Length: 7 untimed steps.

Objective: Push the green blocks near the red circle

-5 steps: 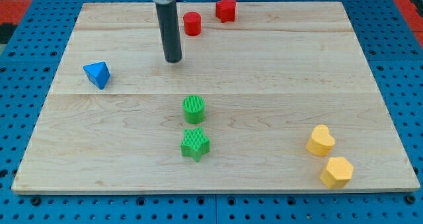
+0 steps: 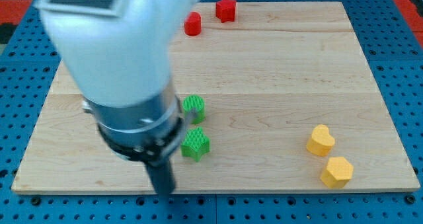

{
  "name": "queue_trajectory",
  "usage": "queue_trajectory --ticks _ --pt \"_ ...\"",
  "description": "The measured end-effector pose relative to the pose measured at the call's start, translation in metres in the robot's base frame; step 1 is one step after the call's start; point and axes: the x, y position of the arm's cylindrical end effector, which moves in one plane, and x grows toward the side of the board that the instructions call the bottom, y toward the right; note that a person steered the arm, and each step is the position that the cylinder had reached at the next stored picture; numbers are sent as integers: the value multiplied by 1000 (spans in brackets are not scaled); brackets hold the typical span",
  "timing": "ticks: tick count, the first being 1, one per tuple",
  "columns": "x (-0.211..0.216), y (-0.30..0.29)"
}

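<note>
Approach is the step in hand: my tip [image 2: 163,189] sits at the board's bottom edge, below-left of the green star [image 2: 195,145] and green circle [image 2: 193,108], jawless rod, so next I judge a push up toward the red circle [image 2: 192,24].

My arm [image 2: 119,52] looms large over the board's left half; my tip [image 2: 162,189] sits at the bottom edge, left of centre
</note>
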Motion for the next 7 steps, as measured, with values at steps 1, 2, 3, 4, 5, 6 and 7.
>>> queue_trajectory --ticks 1,2,3,4,5,6,7 --pt "-27 20" --pt "-52 19" --pt "-80 15" --pt "-123 18" --pt "-165 26" --pt "-212 64" --pt "-241 127"
